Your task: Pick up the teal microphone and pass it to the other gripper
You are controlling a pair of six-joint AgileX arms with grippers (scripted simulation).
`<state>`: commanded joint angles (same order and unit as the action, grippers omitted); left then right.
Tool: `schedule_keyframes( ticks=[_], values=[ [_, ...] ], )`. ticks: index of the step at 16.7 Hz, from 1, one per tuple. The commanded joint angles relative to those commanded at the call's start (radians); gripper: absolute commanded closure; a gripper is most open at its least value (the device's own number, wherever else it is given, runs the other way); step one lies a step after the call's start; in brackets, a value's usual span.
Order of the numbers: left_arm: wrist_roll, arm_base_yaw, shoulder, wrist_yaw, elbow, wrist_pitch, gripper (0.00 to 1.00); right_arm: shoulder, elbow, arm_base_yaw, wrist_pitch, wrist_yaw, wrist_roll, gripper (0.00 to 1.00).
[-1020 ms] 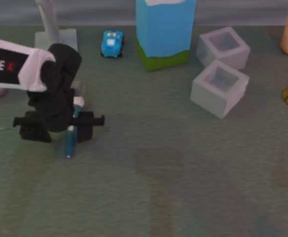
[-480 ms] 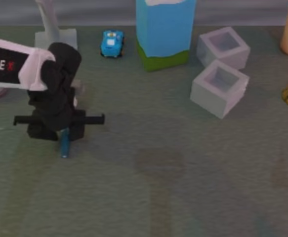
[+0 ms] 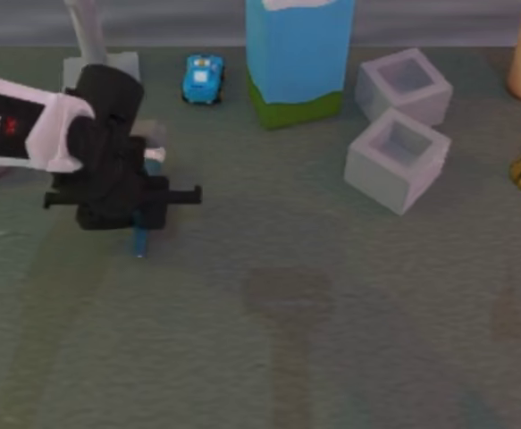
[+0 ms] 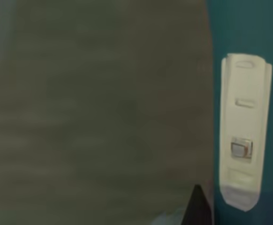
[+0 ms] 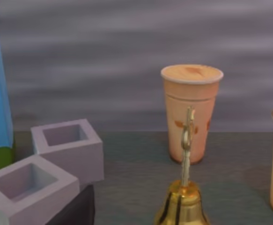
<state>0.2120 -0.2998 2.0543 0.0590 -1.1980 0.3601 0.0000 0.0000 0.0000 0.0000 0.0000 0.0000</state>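
The teal microphone point(image 3: 140, 242) hangs in my left gripper point(image 3: 138, 220) at the table's left. Its slim handle tip pokes out below the black fingers, and its white head point(image 3: 155, 155) shows just above the wrist. The gripper is shut on it. In the left wrist view the teal handle point(image 4: 232, 28) fills the side of the picture very close up, with its white switch patch point(image 4: 245, 126) facing the camera and one black fingertip point(image 4: 199, 212) beside it. My right arm, the other gripper, is out of the top view; its wrist view looks over the table's right side.
A blue toy car point(image 3: 203, 79) and a blue-and-green carton point(image 3: 298, 63) stand at the back. Two grey open boxes point(image 3: 403, 82) point(image 3: 396, 159) sit right of them. A gold bell point(image 5: 183, 206) and orange cups point(image 5: 191, 110) are at the far right. A white stand point(image 3: 95, 54) is behind my left arm.
My left gripper closed on the microphone lying on the table, then moved right and toward the back, carrying it along; the handle tip now sits farther from the table's front.
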Motion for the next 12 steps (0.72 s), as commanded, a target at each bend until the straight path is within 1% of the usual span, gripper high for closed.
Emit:
schedule_keyframes(
  ticks=[3,9,12],
  values=[
    [-0.041,0.009,-0.042,0.095,0.062,-0.243,1.0,0.0,0.0,0.0,0.0,0.0,0.0,0.0],
    [-0.138,0.03,-0.165,0.314,0.231,-0.834,1.0,0.0,0.0,0.0,0.0,0.0,0.0,0.0],
    [-0.184,0.04,-0.24,0.409,0.304,-1.065,1.0,0.0,0.0,0.0,0.0,0.0,0.0,0.0]
  ],
)
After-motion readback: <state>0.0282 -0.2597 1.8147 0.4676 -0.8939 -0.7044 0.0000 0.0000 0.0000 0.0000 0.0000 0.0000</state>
